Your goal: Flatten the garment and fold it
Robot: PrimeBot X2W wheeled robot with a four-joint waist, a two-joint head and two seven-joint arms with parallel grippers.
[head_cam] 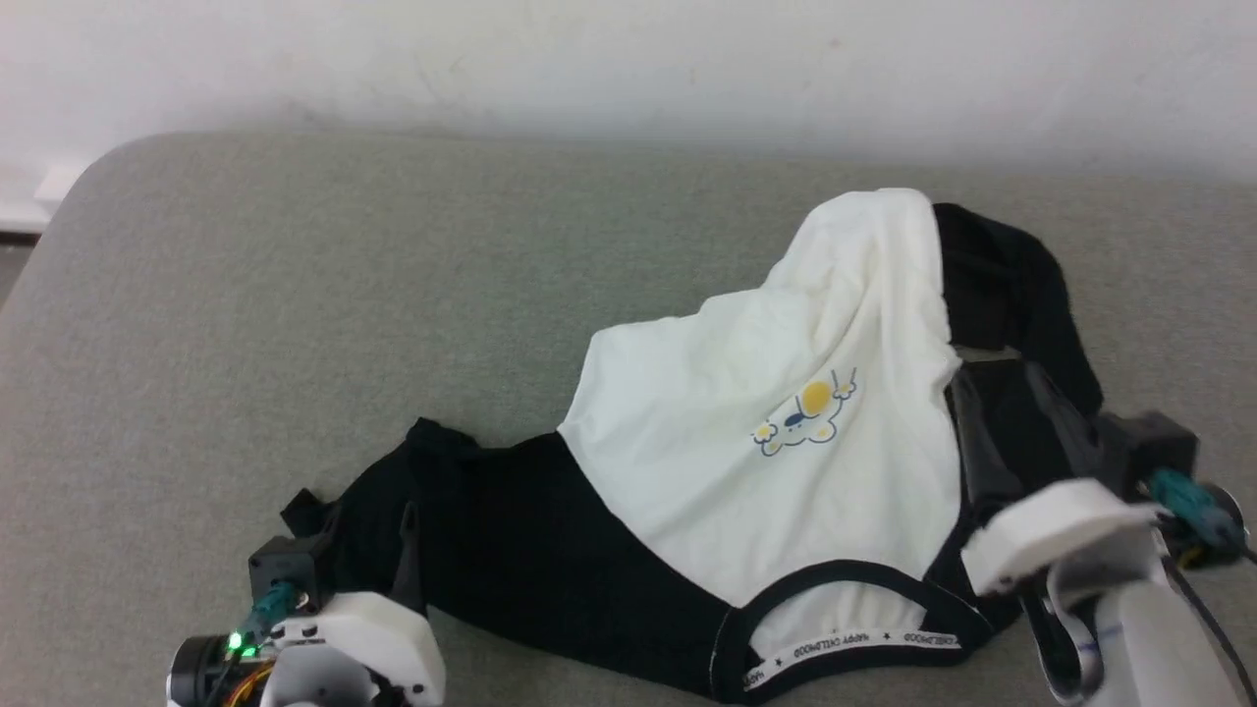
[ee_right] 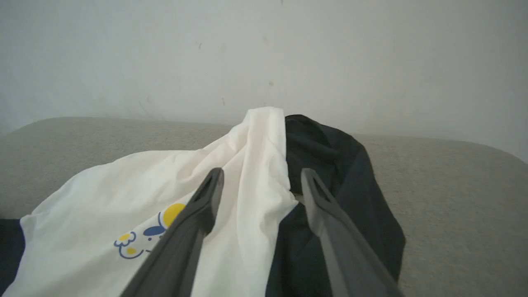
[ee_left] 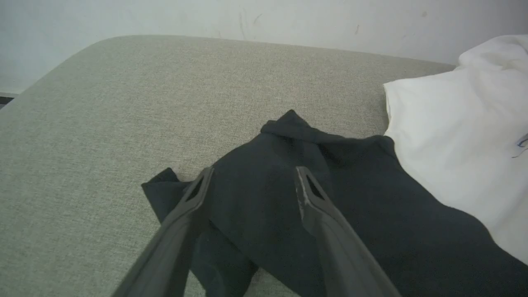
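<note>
**Item 1:** garment (head_cam: 766,432), a white T-shirt with black raglan sleeves. It lies crumpled on the grey padded surface (head_cam: 295,295), right of centre. The neckline (head_cam: 845,628) is nearest the robot, the print (head_cam: 807,417) faces up, and the body is bunched to a peak at the far side.

**Item 2:** left gripper (ee_left: 254,173). Its jaws are spread and empty, straddling the rumpled left sleeve (ee_left: 255,214).

**Item 3:** right gripper (ee_right: 262,175). Its jaws are spread and empty over the seam between the white body and the right sleeve (ee_right: 330,156).

**Hazards, as judged:**
- Either gripper could pinch 2 layers, so a pull would drag the heap instead of spreading it.
- A grasp on the seam could catch white cloth only, leaving the right sleeve tucked under.
- Uneven pulls could twist the body.
</note>
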